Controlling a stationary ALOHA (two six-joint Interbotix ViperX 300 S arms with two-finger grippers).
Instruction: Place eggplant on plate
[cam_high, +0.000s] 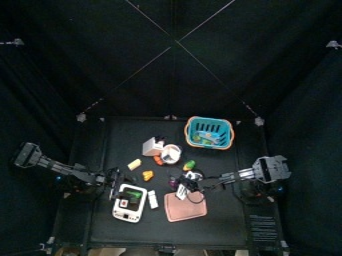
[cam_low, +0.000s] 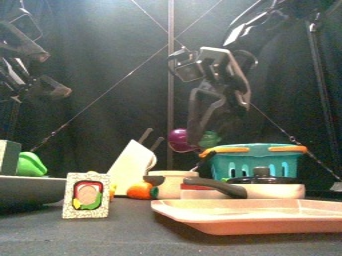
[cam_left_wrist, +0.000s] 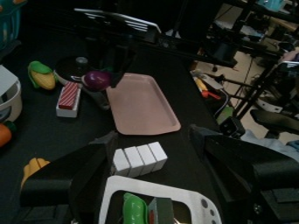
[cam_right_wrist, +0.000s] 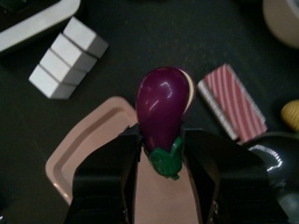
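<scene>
The eggplant is a small dark purple lump with a green stem, held in my right gripper, which is shut on it. In the front view the eggplant hangs well above the salmon-pink square plate. In the top view my right gripper is over the plate's far edge. The left wrist view shows the eggplant beside the plate. My left gripper is open and empty at the table's left.
A teal basket stands at the back right. A white-and-black device lies left of the plate, with a white segmented block between them. A red-striped card, an orange piece and a black pan are nearby.
</scene>
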